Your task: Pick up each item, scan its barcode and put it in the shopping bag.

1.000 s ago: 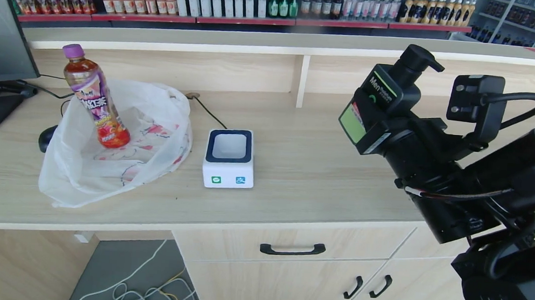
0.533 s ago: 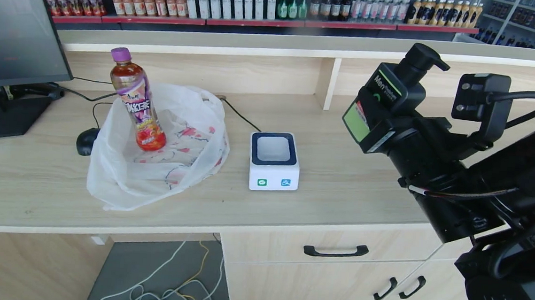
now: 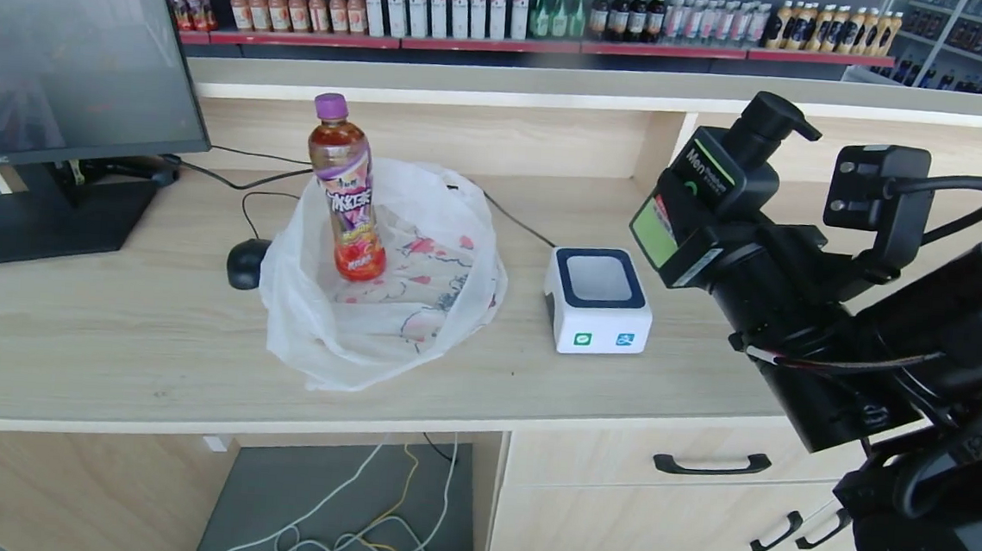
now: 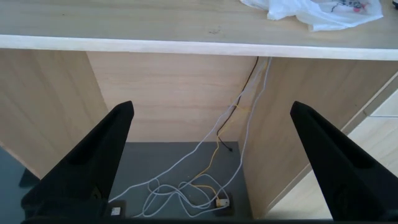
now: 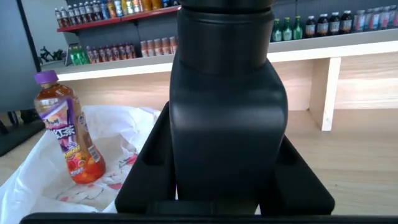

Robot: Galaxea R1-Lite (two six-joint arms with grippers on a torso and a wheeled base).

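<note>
Right pincer [image 3: 722, 248] is clamped on the black pump bottle [image 3: 709, 183], held tilted in the air above the right end of the table [image 3: 107, 326], to the right of the white scanner [image 3: 597, 300]. Left pincer [image 4: 211, 155] is spread with nothing between its fingers, low in front of the table edge and facing the cables [image 4: 186, 193] on the floor. The shopping bag [image 3: 454, 307] lies open just left of the scanner with an orange drink bottle [image 3: 348, 192] upright inside, and a mouse [image 3: 245, 263] sits beside the bag.

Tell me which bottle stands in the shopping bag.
The purple-capped drink bottle, upright in the bag; the black pump bottle is held by the right end effector.
</note>
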